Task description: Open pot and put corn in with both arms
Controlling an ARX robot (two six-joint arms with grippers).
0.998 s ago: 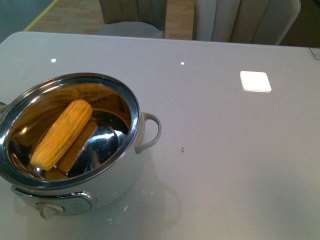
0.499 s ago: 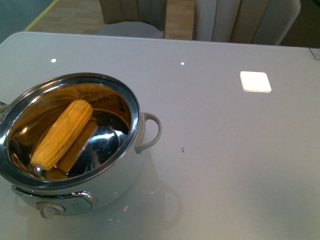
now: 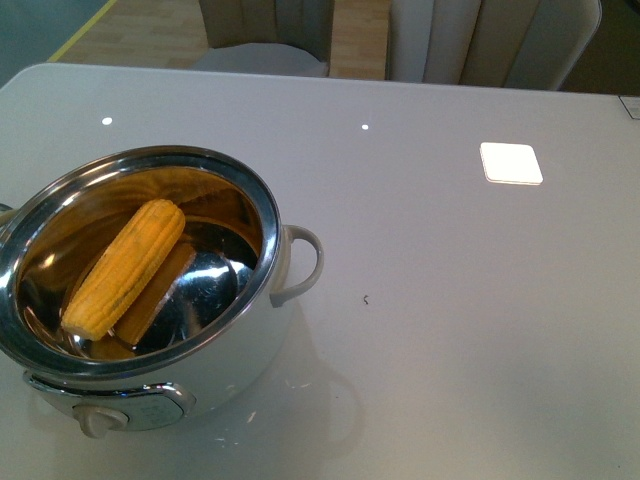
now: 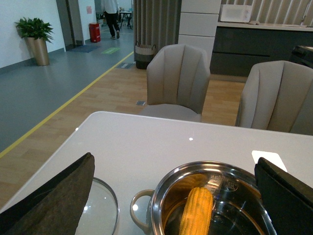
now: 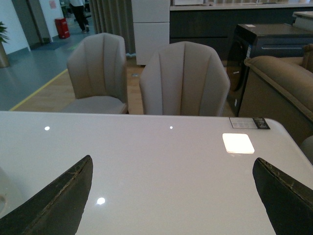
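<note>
Pot (image 3: 150, 300) sits lower left of the front frame, lid off. Corn (image 3: 122, 267) lies slanted inside it, on the steel wall. Glass lid (image 4: 100, 208) is on the table (image 3: 450, 300) beside the pot. Left gripper (image 4: 171, 196) wide, holding nothing. Right gripper (image 5: 171, 196) likewise.

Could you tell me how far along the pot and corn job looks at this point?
It looks essentially finished. Done: the pot is open, and its glass lid lies on the table beside it; the corn lies inside the pot against the steel wall. In hand: nothing; the left gripper and the right gripper are both open and empty. Left: apparently nothing.
</note>
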